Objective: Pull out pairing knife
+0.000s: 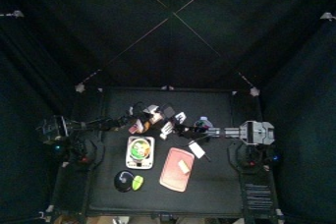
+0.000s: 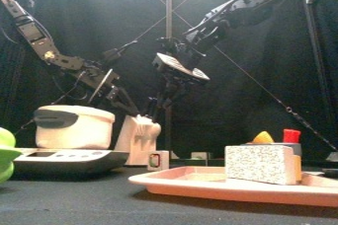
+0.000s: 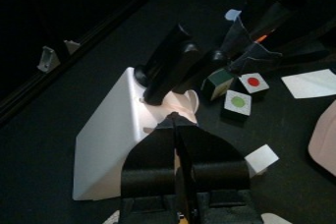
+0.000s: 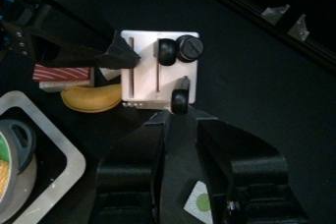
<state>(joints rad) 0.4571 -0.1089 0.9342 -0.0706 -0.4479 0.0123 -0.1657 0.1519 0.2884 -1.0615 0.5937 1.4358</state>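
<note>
From above, the white knife block (image 1: 160,120) is seen near the back middle of the table (image 1: 223,196), between the left gripper (image 1: 140,121) and the right gripper (image 1: 203,131).

At table height, the block (image 2: 142,138) stands beside a white cooker (image 2: 69,128), with a pink tray (image 2: 199,181) in front.

The left wrist camera shows the left fingers (image 3: 175,133) closed on the block's white edge (image 3: 125,130).

The right wrist camera shows the right fingers (image 4: 178,116) open just short of a black knife handle (image 4: 179,96) in the block (image 4: 147,81).
</note>
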